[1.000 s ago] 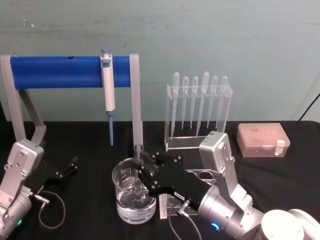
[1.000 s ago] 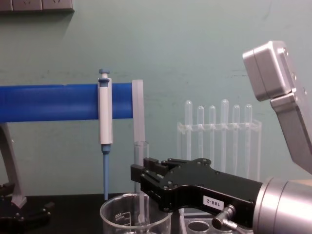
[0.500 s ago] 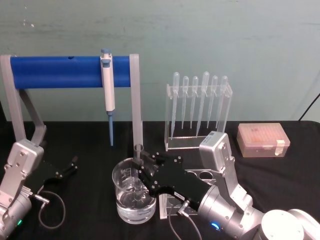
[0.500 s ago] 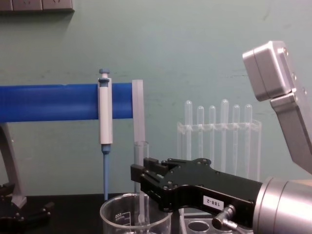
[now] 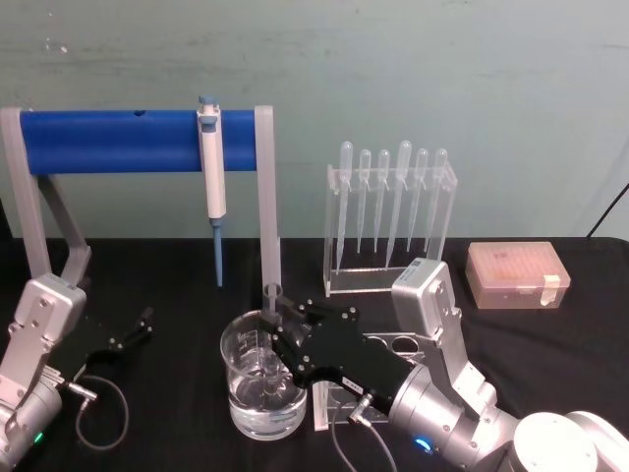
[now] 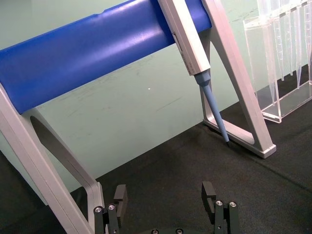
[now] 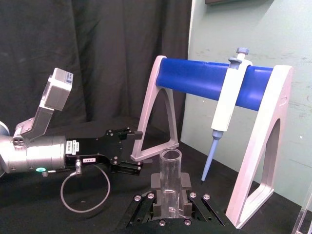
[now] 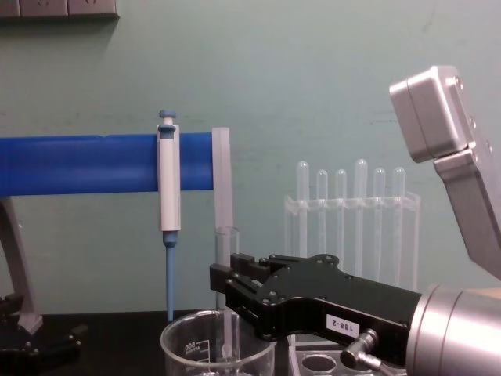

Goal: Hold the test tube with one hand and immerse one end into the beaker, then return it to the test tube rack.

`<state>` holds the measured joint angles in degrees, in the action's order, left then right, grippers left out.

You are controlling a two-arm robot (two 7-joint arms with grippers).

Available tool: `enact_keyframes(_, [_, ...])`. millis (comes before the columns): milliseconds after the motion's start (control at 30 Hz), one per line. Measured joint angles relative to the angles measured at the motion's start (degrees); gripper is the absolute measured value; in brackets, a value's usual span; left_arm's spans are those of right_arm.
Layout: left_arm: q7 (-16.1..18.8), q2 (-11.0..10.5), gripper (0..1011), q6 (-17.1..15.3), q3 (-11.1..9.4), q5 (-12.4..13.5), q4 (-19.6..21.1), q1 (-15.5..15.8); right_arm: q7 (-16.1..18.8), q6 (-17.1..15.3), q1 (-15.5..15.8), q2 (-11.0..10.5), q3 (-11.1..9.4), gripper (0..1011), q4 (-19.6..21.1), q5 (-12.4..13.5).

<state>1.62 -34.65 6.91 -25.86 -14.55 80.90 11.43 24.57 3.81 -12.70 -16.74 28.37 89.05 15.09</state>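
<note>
As the right end effector (image 5: pixel 280 336) clamps the test tube (image 5: pixel 272 298) upright, the tube's lower end sits down inside the beaker (image 5: pixel 241 390), dipped into the clear liquid. Over on the left, the left end effector (image 6: pixel 165 195) lies low over the black surface (image 5: pixel 177 275), fingers spread wide apart.

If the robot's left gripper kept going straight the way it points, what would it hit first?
Likely nothing near. The left gripper, jaws open, points under the blue bar, between the stand's legs, so the green wall comes first. The pipette tip hangs to one side, though depth is unclear.
</note>
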Motion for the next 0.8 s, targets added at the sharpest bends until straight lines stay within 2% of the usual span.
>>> enact_keyframes(800, [0.00, 0.00, 1000, 0.00, 0.00, 0.00, 0.00, 0.00, 0.00, 0.00, 0.00, 0.00, 0.00, 225, 0.00, 0.00])
